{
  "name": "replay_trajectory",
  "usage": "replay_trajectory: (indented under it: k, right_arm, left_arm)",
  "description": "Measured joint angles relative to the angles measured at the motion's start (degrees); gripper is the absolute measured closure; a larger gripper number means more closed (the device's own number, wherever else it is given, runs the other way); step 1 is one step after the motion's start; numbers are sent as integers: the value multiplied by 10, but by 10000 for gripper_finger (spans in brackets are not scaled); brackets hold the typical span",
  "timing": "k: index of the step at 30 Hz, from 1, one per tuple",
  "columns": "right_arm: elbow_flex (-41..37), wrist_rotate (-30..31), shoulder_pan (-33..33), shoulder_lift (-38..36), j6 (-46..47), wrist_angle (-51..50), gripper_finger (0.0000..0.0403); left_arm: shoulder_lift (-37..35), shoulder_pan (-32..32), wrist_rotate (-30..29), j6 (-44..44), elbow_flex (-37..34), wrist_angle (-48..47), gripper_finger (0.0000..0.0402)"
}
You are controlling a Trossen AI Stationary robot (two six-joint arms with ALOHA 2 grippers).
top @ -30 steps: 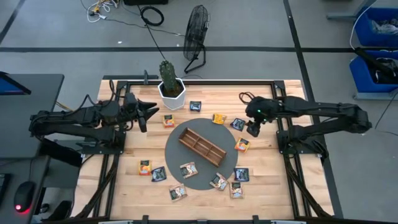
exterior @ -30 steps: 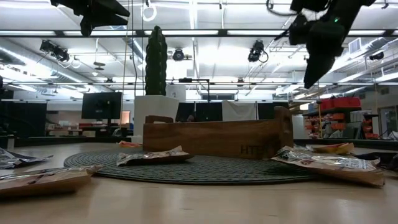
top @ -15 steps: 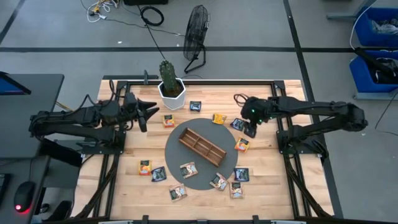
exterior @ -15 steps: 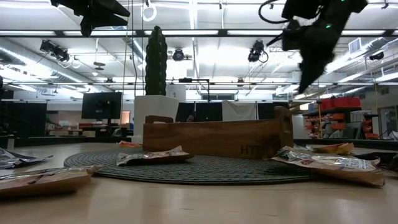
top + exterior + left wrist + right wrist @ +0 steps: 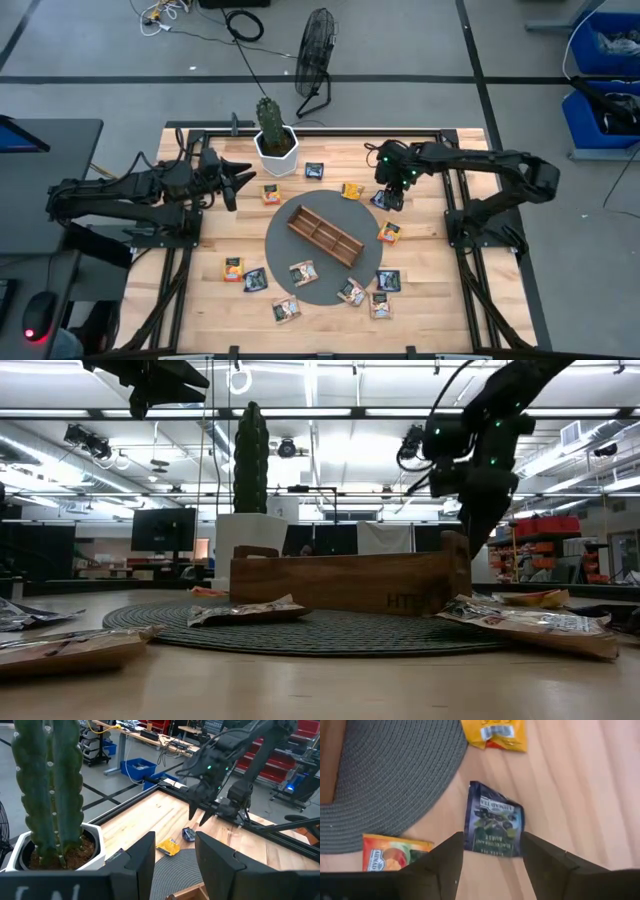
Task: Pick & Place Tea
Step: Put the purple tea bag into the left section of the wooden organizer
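Small tea packets lie flat around a brown divided tray [image 5: 325,236] that sits on a round grey mat [image 5: 290,275]. One dark blue packet [image 5: 492,819] lies on the wood just off the mat's far right rim. My right gripper [image 5: 392,198] hangs open over it, pointing steeply down, one finger to each side and clear of it. A yellow-orange packet [image 5: 494,732] lies just beyond. My left gripper [image 5: 243,180] waits open, raised, beside the cactus [image 5: 273,135] at the far left, with nothing between its fingers [image 5: 142,860].
More packets lie near the cactus pot [image 5: 314,170], at the mat's right [image 5: 389,232] and along the table's near side [image 5: 286,310]. A black floor fan [image 5: 315,50] stands beyond the far edge. Black frame rails [image 5: 300,128] border the tabletop.
My right gripper has swung toward the table's left and far edge and sunk down, tipping steeper, until it hangs over the dark blue packet. The packets and the tray lie as before.
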Motion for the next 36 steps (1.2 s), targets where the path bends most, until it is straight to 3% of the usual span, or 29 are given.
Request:
replay_trajectory:
  k: [19,23,29,36]
  right_arm:
    - [0,-3,-30,130,-61,75,207]
    - [2,-3,-31,137,-53,77,249]
    - [2,-13,-30,127,-42,60,380]
    - [29,-17,-28,66,7,27,398]
  left_arm:
    - [0,0,0,0,0,0,257]
    - [0,0,0,0,0,0,257]
    - [0,0,0,0,0,0,257]
    - [0,-1,0,-6,0,0,257]
